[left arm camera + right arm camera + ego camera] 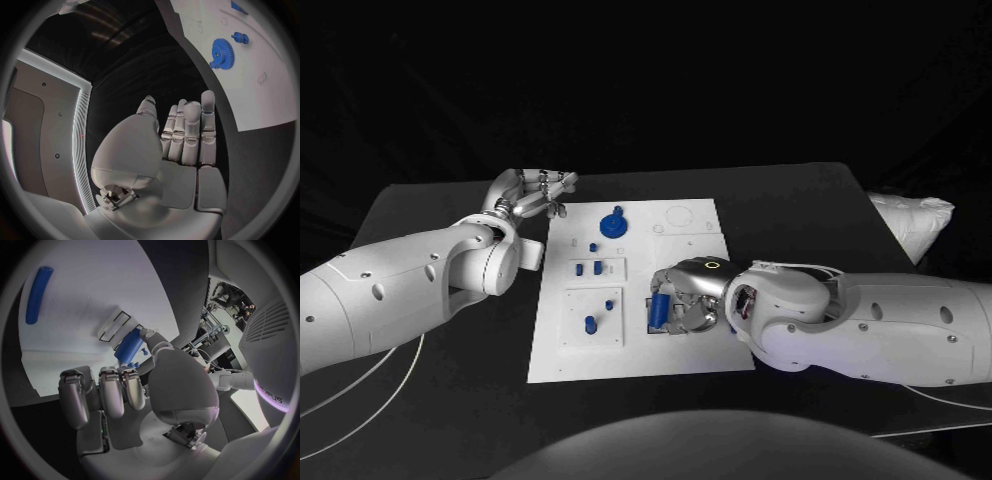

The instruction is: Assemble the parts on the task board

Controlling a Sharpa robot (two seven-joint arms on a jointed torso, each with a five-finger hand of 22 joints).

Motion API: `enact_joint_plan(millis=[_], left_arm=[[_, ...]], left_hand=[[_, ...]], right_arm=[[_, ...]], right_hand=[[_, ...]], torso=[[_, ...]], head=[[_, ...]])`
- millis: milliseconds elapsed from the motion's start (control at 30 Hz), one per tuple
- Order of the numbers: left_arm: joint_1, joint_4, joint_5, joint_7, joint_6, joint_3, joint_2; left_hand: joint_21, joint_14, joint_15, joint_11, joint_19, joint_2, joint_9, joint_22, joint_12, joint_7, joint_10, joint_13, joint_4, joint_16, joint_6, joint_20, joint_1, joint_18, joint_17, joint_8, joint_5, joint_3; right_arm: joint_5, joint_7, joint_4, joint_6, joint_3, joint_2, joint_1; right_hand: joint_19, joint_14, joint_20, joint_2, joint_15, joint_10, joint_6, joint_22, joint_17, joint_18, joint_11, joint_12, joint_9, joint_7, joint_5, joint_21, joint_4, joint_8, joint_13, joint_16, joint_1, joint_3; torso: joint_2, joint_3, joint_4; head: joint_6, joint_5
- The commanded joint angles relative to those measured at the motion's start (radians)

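Your task board (682, 345) lies in the middle of the black table (790, 190). A blue gear (613, 222) sits at the board's far end, small blue parts (590, 268) near the left middle, and a blue peg (590, 324) in the near-left panel. Your right hand (687, 298) is over the board's centre, fingers curled around a blue cylinder (655, 311); the wrist view shows the thumb against it. Your left hand (527, 195) hovers off the board's far-left corner, fingers straight and side by side, holding nothing.
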Motion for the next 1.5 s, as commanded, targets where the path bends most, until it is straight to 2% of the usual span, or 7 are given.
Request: enact_joint_plan(millis=[33,300,500,900,1133,1333,1500], left_arm=[[0.0,0.003,-0.004,0.006,0.014,0.001,0.001],[0.0,0.003,-0.004,0.006,0.015,0.001,0.001],[0.0,0.003,-0.004,0.006,0.015,0.001,0.001],[0.0,0.003,-0.004,0.005,0.015,0.001,0.0],[0.0,0.003,-0.004,0.004,0.016,0.001,0.0],[0.0,0.003,-0.004,0.003,0.017,0.001,0.001],[0.0,0.003,-0.004,0.002,0.017,0.001,0.001]], left_hand=[[-0.002,-0.003,0.001,0.003,0.004,0.006,0.002,-0.001,0.002,0.002,-0.007,0.0,0.0,-0.004,-0.006,0.0,0.004,0.009,-0.001,0.006,0.004,-0.004],[-0.002,-0.003,0.001,0.003,0.004,0.006,0.002,-0.001,0.002,0.002,-0.007,0.0,0.0,-0.004,-0.006,0.0,0.004,0.009,-0.001,0.006,0.004,-0.004],[-0.002,-0.003,0.001,0.003,0.004,0.006,0.002,-0.001,0.002,0.002,-0.007,0.0,0.0,-0.004,-0.006,0.0,0.004,0.009,-0.001,0.006,0.004,-0.004],[-0.002,-0.003,0.001,0.003,0.004,0.006,0.002,-0.001,0.002,0.002,-0.007,0.0,0.0,-0.004,-0.006,0.0,0.004,0.009,-0.001,0.006,0.004,-0.004],[-0.002,-0.003,0.001,0.003,0.004,0.006,0.002,-0.001,0.002,0.002,-0.007,0.0,0.0,-0.004,-0.006,0.0,0.004,0.009,-0.001,0.006,0.004,-0.004],[-0.002,-0.003,0.001,0.003,0.004,0.006,0.002,-0.001,0.002,0.002,-0.007,0.0,0.0,-0.004,-0.006,0.0,0.004,0.009,-0.001,0.006,0.004,-0.004],[-0.002,-0.003,0.001,0.003,0.004,0.006,0.002,-0.001,0.002,0.002,-0.007,0.0,0.0,-0.004,-0.006,0.0,0.004,0.009,-0.001,0.006,0.004,-0.004]], right_arm=[[-0.014,-0.011,-0.001,-0.018,-0.001,-0.004,-0.001],[-0.015,-0.012,-0.001,-0.043,-0.001,-0.008,-0.002],[-0.017,-0.013,-0.001,-0.052,-0.001,-0.012,-0.002],[-0.017,-0.022,-0.006,-0.024,-0.001,-0.013,-0.002],[-0.016,-0.028,-0.007,-0.014,-0.001,-0.015,-0.002],[-0.015,-0.033,-0.008,-0.012,-0.001,-0.015,-0.002],[-0.014,-0.038,-0.009,-0.01,-0.001,-0.015,-0.002]], right_hand=[[0.104,0.105,0.012,0.014,0.009,0.105,0.065,0.263,0.263,-0.007,0.012,0.004,-0.015,0.021,0.01,0.004,-0.002,-0.019,0.263,0.004,-0.01,0.016],[0.104,0.105,0.021,0.01,0.018,0.105,0.088,0.263,0.263,-0.007,0.021,0.004,-0.046,0.031,0.022,0.004,-0.005,-0.059,0.263,0.004,-0.023,0.034],[0.104,0.105,0.023,0.01,0.02,0.105,0.09,0.263,0.263,-0.007,0.023,0.004,-0.053,0.033,0.025,0.004,-0.007,-0.069,0.263,0.004,-0.024,0.039],[0.104,0.105,0.027,-0.001,0.022,0.105,0.068,0.263,0.263,-0.007,0.028,0.004,-0.087,0.037,0.022,0.004,-0.021,-0.122,0.263,0.004,-0.029,0.053],[0.104,0.105,0.032,-0.016,0.028,0.105,0.019,0.263,0.263,-0.007,0.034,0.004,-0.119,0.044,0.0,0.004,-0.024,-0.17,0.263,0.004,-0.046,0.048],[0.104,0.105,0.039,-0.028,0.036,0.105,0.016,0.263,0.263,-0.007,0.041,0.004,-0.133,0.052,-0.069,0.004,-0.013,-0.183,0.263,0.004,-0.064,0.029],[0.104,0.105,0.043,-0.029,0.041,0.105,0.02,0.263,0.263,-0.007,0.046,0.004,-0.14,0.059,-0.086,0.004,-0.007,-0.187,0.263,0.004,-0.067,0.022]], torso=[[0.0,0.0001,-0.0003],[-0.001,-0.0001,0.0],[0.0,-0.0005,0.0002],[0.0,-0.0003,0.0002],[0.0,-0.0004,-0.0006],[-0.001,-0.0002,0.0],[0.0,-0.0001,0.0001]], head=[[0.0,0.0],[0.0,0.0],[0.0,-0.001],[0.0,0.0],[0.0,0.001],[0.0,0.0],[0.0,0.0]])
